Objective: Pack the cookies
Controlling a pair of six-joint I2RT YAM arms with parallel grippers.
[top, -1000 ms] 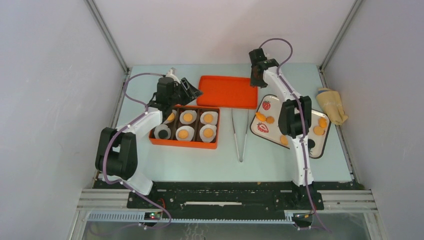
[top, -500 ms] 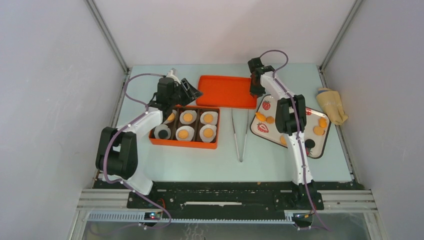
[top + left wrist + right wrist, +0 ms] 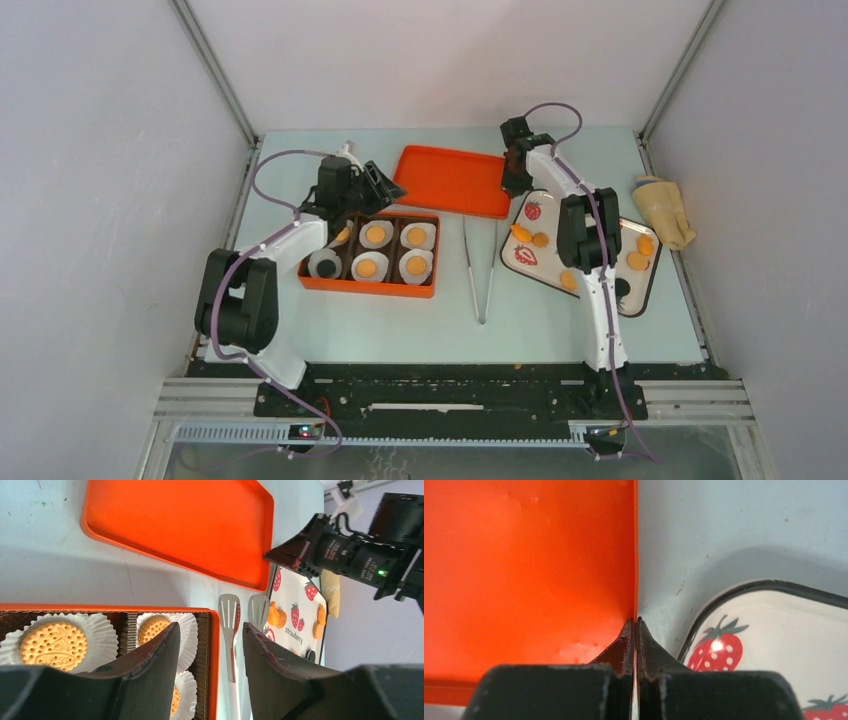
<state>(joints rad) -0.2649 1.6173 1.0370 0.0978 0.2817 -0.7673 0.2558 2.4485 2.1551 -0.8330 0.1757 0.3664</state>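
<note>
Several cookies (image 3: 376, 235) lie in white paper cups in the orange box (image 3: 368, 288); three show in the left wrist view (image 3: 54, 643). More cookies (image 3: 637, 262) lie loose on the strawberry-print tray (image 3: 528, 267). My left gripper (image 3: 378, 186) hovers over the box's back edge, open and empty (image 3: 210, 630). My right gripper (image 3: 517, 181) is shut on the right rim of the flat orange lid (image 3: 450, 182). In the right wrist view the fingertips (image 3: 636, 622) pinch that thin rim (image 3: 635, 555), beside the tray (image 3: 774, 640).
Metal tongs (image 3: 480, 265) lie on the table between the box and the tray. A beige mitt (image 3: 663, 210) lies at the right edge. One cup (image 3: 326, 266) holds a dark cookie, and another dark cookie (image 3: 620, 290) lies on the tray.
My right gripper has come down from the back of the table to the lid's right rim and closed on it. My left gripper has barely moved.
</note>
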